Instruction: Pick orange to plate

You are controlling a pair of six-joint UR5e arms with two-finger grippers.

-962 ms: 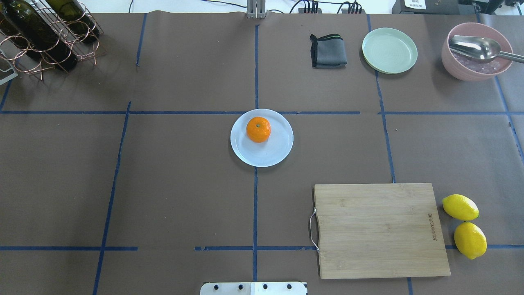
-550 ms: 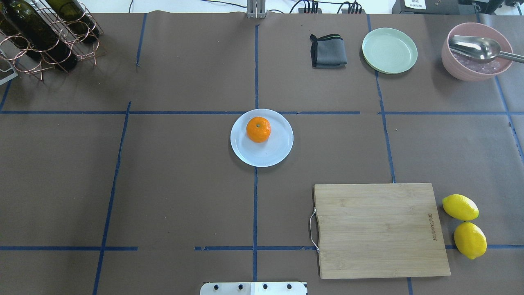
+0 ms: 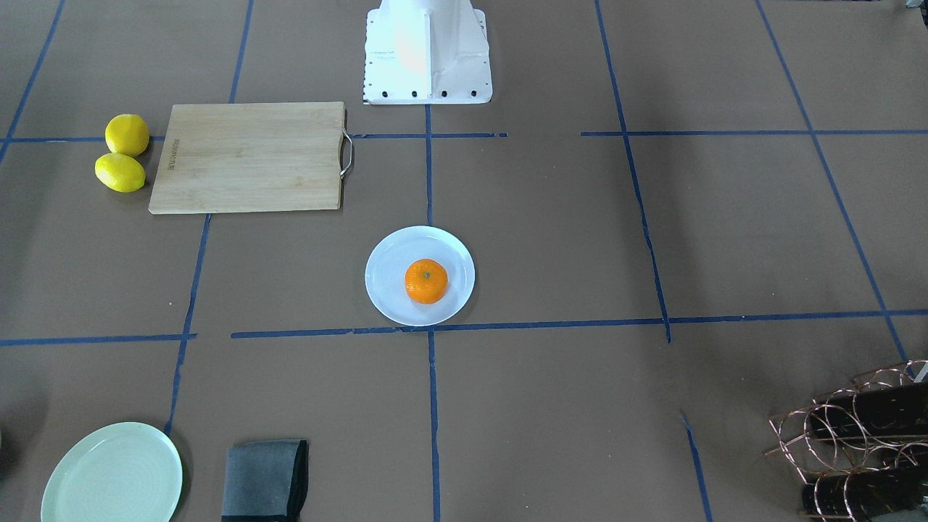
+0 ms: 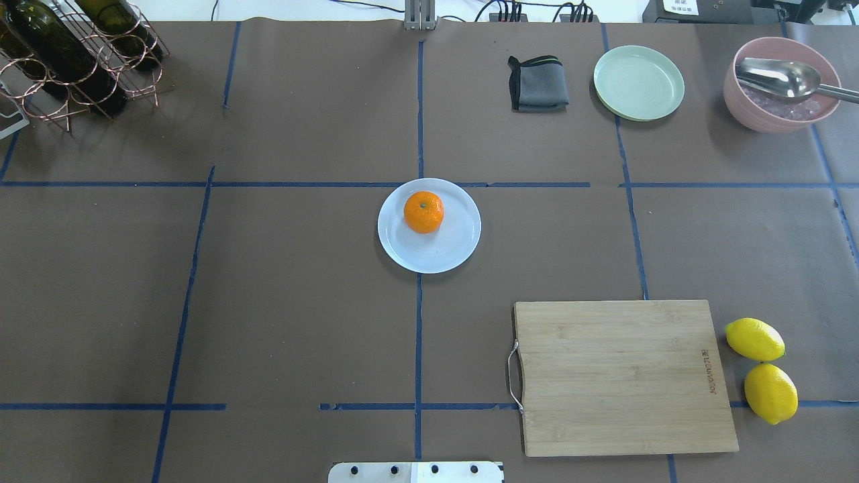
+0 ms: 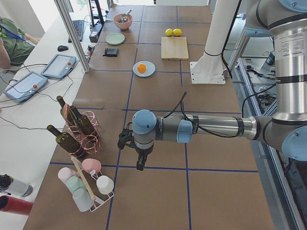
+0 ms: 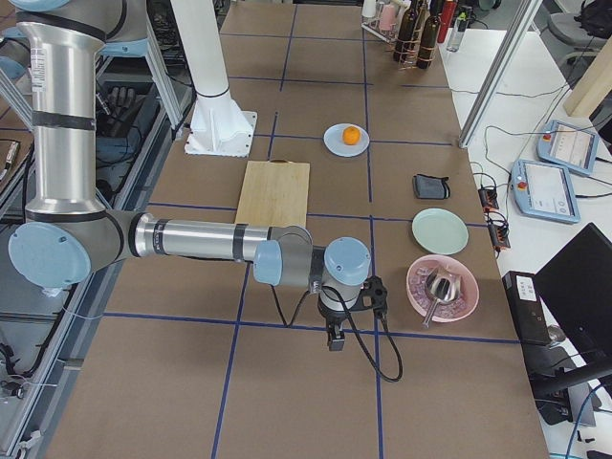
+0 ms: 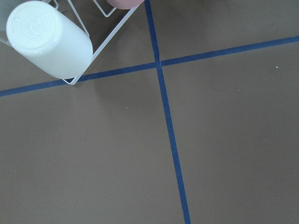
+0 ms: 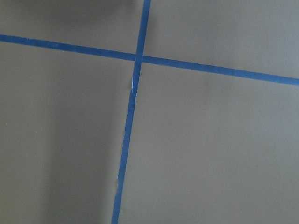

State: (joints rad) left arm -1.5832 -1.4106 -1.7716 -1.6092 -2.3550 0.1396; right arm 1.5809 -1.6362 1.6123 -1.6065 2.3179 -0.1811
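Note:
The orange (image 4: 423, 212) rests on the pale bluish-white plate (image 4: 439, 253) at the table's middle, near the plate's centre. The front-facing view shows the orange (image 3: 425, 281) on the plate (image 3: 390, 259) too. Neither arm appears in these two views. My left gripper (image 5: 140, 166) hangs over the table's left end, far from the plate (image 5: 149, 71). My right gripper (image 6: 334, 342) hangs over the right end, well away from the orange (image 6: 351, 136). Both grippers are open. The right wrist view shows only bare paper and blue tape; the left one also shows cups on the rack.
A bamboo cutting board (image 4: 624, 376) lies near right, with two lemons (image 4: 754, 339) beside it. A grey cloth (image 4: 537, 84), a green plate (image 4: 639, 82) and a pink bowl with a spoon (image 4: 778, 84) stand far right. A wine rack (image 4: 74, 54) is far left; a cup rack (image 5: 84, 184) stands near the left gripper.

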